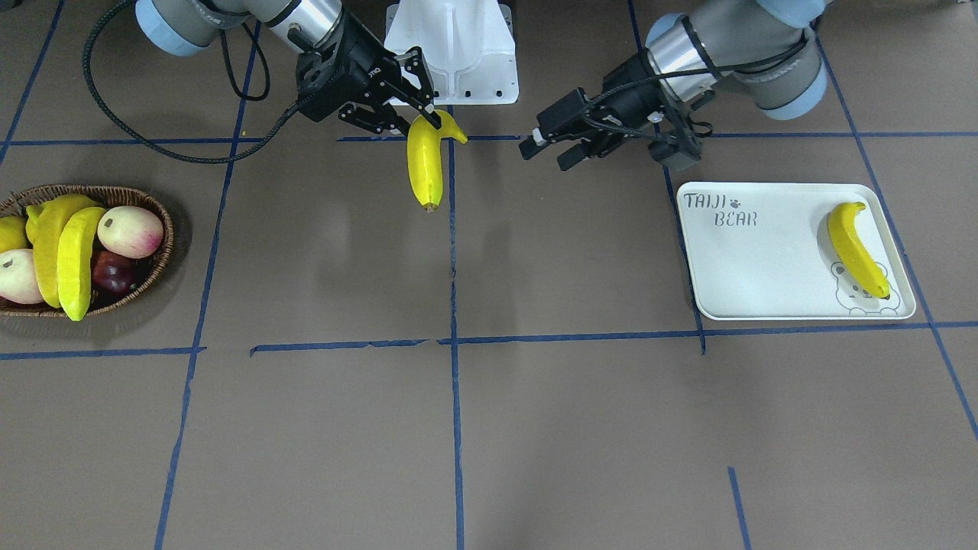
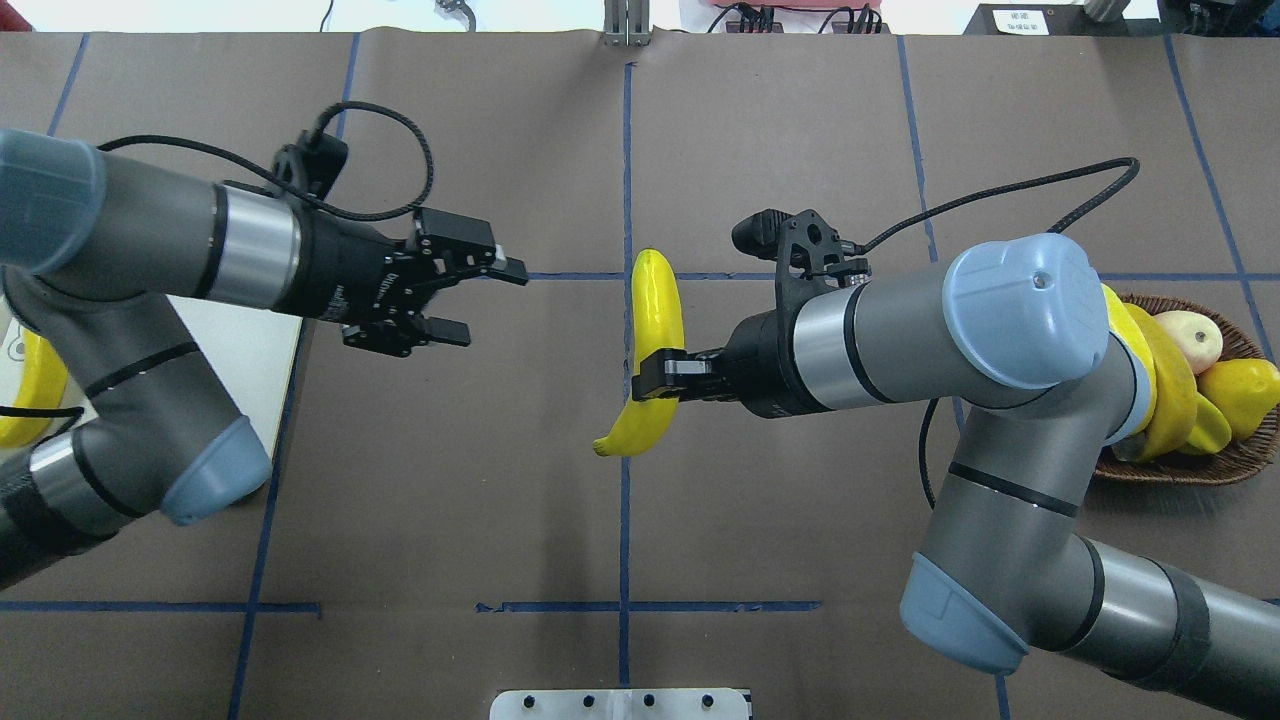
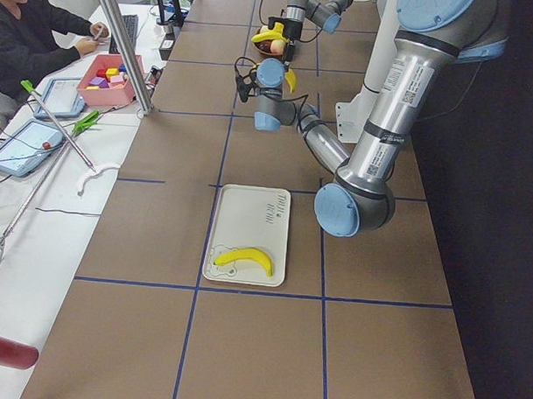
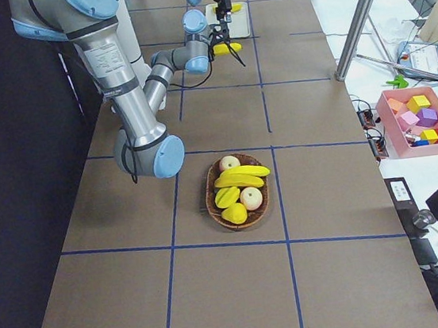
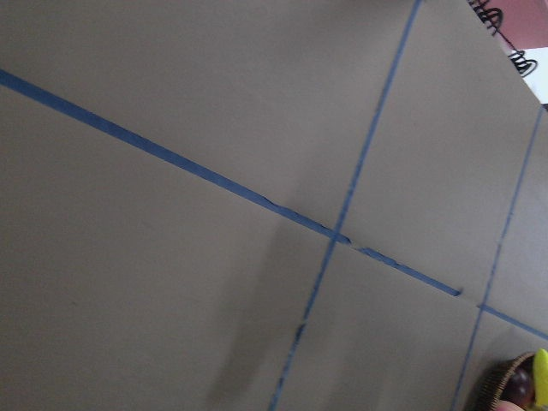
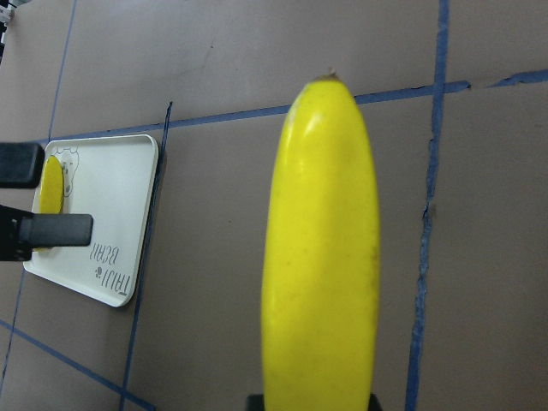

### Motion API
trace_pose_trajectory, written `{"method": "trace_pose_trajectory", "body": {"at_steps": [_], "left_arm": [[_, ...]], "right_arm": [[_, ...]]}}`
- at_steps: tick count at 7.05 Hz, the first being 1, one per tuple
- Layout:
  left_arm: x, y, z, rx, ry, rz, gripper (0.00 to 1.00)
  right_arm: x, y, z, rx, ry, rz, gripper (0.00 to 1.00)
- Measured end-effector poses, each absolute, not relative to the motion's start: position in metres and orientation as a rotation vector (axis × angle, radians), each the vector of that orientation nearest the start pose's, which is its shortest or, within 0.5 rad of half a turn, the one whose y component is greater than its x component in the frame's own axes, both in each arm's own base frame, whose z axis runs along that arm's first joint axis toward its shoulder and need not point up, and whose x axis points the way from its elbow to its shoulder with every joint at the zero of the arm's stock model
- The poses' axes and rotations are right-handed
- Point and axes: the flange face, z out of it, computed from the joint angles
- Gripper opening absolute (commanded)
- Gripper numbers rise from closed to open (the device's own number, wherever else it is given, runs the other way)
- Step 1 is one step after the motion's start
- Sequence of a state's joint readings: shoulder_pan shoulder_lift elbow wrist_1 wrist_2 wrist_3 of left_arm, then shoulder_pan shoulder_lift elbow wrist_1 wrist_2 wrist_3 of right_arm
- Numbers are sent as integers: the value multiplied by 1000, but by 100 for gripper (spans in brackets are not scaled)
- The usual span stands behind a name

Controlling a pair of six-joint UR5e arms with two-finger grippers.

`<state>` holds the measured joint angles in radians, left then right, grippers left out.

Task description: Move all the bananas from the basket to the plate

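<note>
While the right gripper (image 1: 426, 116) is clamped on a banana (image 1: 425, 164) held above the table (image 1: 573, 428), the left gripper (image 1: 544, 150) stands wide open, empty; a second banana (image 1: 856, 248) lies on the plate (image 1: 764, 260), two more bananas (image 1: 72, 260) in the basket (image 1: 164, 221)

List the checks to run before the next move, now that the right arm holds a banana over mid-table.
1. Hold: right gripper shut on held banana: ok.
2. Receiver: left gripper open, turned toward it: ok.
3. Path from left gripper to held banana free: ok.
4. Room: plate bare beside plate banana: ok.
5. Source: basket free of bananas: not ok, two basket bananas lie in it.
6. Hold firm enough: cannot tell.
</note>
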<state>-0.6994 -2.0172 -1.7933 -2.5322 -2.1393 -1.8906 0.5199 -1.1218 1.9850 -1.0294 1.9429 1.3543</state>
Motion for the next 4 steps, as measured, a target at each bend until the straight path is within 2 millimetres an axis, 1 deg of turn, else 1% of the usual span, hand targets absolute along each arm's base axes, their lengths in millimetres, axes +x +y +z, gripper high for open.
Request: {"method": "trace_pose_trajectory", "body": {"at_steps": [1,2,3,4], "left_arm": [[411,-424,178,-122,1652,-316,98],[431,-422,169,-110,1664,-328,98],[444,-422,163,-101,1670,-338,98],[452,-424,157,-94,1674,-344,98]], "right_arm": [[-429,-354,162,209,-1405,-15,2],[-432,-349,160,204,-1410,-25,2],[-434,-345,159,200,-1414,-34,2],[-435,-342,158,197,-1419,-42,2]]}}
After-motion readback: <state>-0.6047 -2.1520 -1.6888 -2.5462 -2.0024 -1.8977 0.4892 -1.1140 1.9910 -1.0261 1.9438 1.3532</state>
